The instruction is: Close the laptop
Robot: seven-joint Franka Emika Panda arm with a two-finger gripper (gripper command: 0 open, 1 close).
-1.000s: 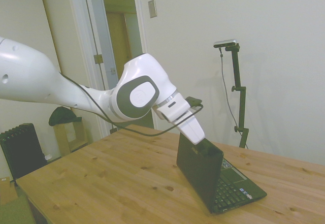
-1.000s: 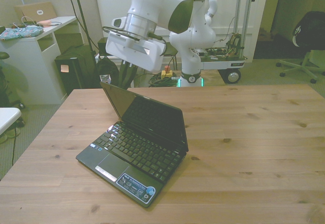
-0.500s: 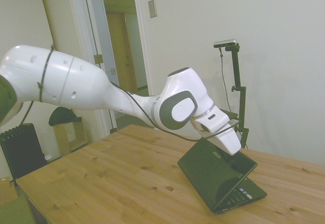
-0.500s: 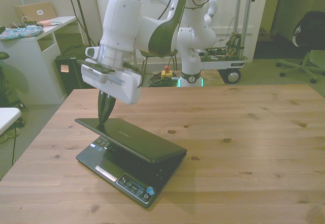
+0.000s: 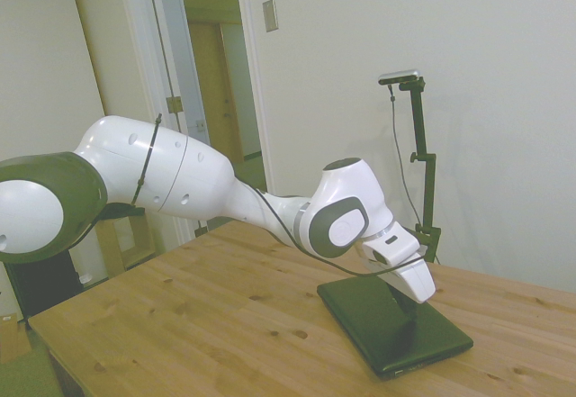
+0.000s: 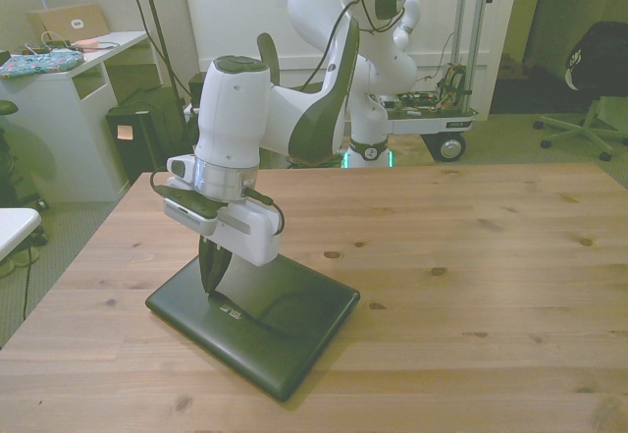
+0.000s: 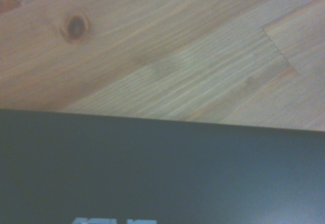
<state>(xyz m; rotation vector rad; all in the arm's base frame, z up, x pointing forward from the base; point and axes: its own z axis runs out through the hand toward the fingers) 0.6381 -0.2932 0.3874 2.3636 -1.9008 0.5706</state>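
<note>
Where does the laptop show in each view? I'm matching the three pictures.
Side view: laptop, lid down, lower right, under the end effector.
Front view: laptop, lower left of centre, end effector on its lid.
Wrist view: dark lid along one edge.
Shared landmark: wooden table.

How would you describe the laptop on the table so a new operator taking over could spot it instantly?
Start at the wooden table; toward the front view's left, the white arm's gripper comes down onto a flat black slab. That slab is the laptop, lid fully down, set at an angle to the table's edges. It is the only object on the table, glossy and dark, with a small pale logo on its lid.
</note>
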